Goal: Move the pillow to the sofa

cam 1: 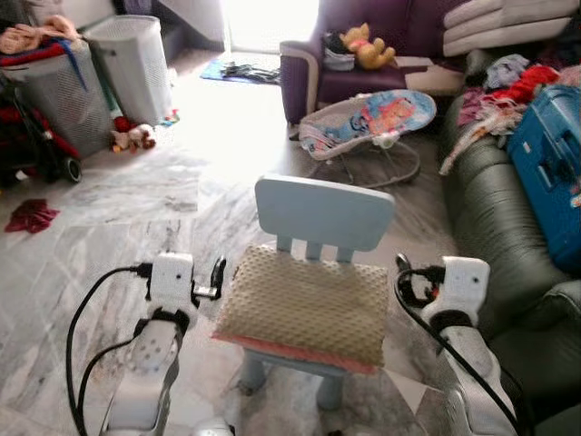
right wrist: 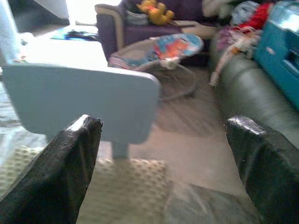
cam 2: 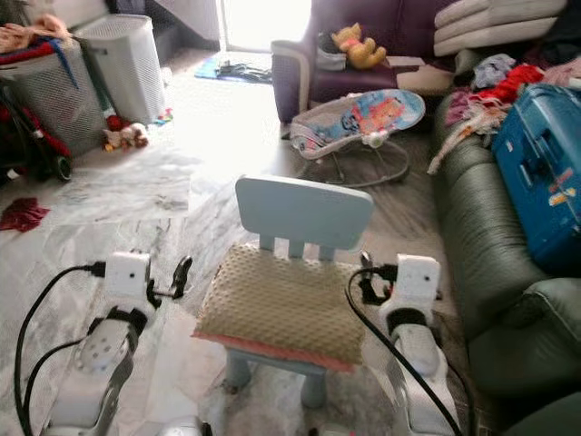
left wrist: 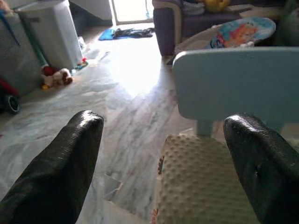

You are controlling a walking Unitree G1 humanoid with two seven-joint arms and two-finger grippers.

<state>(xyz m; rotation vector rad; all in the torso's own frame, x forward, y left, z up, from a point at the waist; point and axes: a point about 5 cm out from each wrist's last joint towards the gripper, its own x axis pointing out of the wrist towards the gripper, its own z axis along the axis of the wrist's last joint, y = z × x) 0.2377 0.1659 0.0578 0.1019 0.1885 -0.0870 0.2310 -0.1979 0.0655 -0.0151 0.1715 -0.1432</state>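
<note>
Pillow (cam 1: pixel 304 304): beige, bumpy, lying flat on the seat of the small blue chair (cam 1: pixel 324 213).
Left gripper (left wrist: pixel 163 154): fingers spread wide, just off the pillow's left edge.
Right gripper (right wrist: pixel 163 158): also open, at the right edge, blurry though.
Tip: squeeze both sides evenly, lift straight up, then swing right to the green sofa (cam 1: pixel 490 236).

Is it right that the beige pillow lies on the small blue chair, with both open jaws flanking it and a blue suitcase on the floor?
Not quite. The blue suitcase rests on the green sofa, not the floor, as the left eye view shows. The pillow does lie on the small blue chair, flanked by the open left gripper and right gripper.
</note>
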